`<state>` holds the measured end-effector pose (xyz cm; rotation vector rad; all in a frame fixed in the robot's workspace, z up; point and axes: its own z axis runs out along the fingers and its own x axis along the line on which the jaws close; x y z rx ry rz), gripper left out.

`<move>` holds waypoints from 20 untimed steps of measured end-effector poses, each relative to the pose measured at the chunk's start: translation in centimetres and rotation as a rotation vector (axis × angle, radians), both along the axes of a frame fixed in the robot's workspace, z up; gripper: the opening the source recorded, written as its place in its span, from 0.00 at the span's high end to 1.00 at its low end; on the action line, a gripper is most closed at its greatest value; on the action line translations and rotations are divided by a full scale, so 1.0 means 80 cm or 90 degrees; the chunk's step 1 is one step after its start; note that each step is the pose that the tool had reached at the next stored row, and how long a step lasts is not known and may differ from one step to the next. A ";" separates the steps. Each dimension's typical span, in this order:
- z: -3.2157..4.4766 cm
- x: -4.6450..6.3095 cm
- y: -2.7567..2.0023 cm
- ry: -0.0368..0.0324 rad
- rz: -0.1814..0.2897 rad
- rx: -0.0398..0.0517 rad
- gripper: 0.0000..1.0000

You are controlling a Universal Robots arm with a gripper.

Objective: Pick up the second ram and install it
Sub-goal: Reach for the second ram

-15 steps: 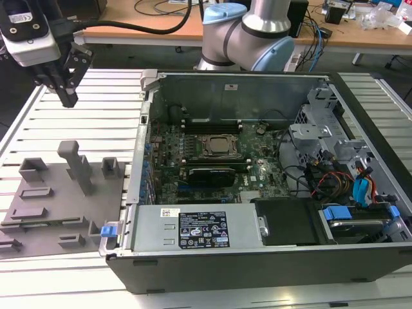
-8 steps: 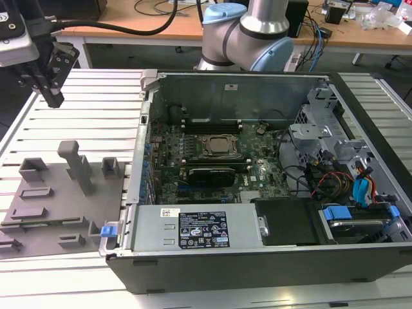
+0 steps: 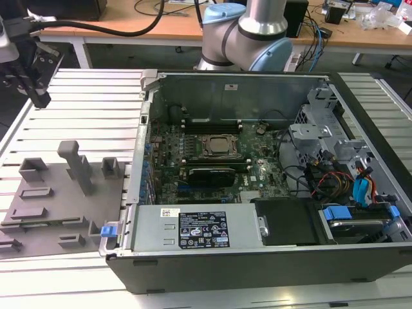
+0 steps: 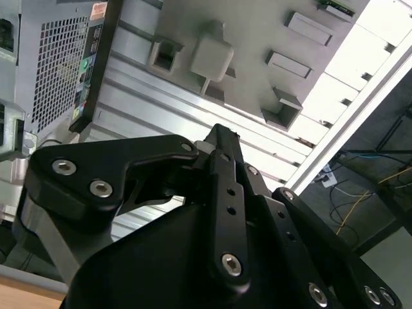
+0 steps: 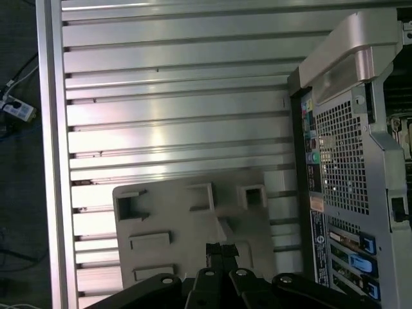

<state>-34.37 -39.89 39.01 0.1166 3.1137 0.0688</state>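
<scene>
My gripper [image 3: 40, 100] hangs above the slatted table at the exterior view's far left, well away from the open computer case [image 3: 257, 257]. In the first wrist view its fingertips [image 5: 221, 248] sit pressed together with nothing between them, above the grey fixture plate [image 5: 167, 219]. A sliver of green circuit board [image 4: 335, 6], seemingly the second ram, lies at the far end of that fixture plate [image 4: 257, 38] in the second wrist view. Long black memory slots [image 3: 209, 125] flank the processor socket [image 3: 215, 147] on the motherboard.
The fixture plate [image 3: 58, 212] carries a tall grey post [image 3: 77, 166] and several low holders. The arm's base [image 3: 248, 32] stands behind the case. Drive bays and cables [image 3: 347, 174] fill the case's right end. A wooden bench [image 3: 180, 22] runs along the back.
</scene>
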 end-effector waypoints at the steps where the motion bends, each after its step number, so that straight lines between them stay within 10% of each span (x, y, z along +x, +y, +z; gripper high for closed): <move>1: -0.0001 -0.004 0.0000 0.0000 0.000 0.0000 0.89; 6: -0.0006 -0.014 -0.0015 0.0000 0.000 0.0000 0.89; 13: -0.0016 -0.021 -0.0312 0.0000 0.000 0.0000 0.89; 20: -0.0022 -0.023 -0.0429 0.0000 0.000 0.0000 0.89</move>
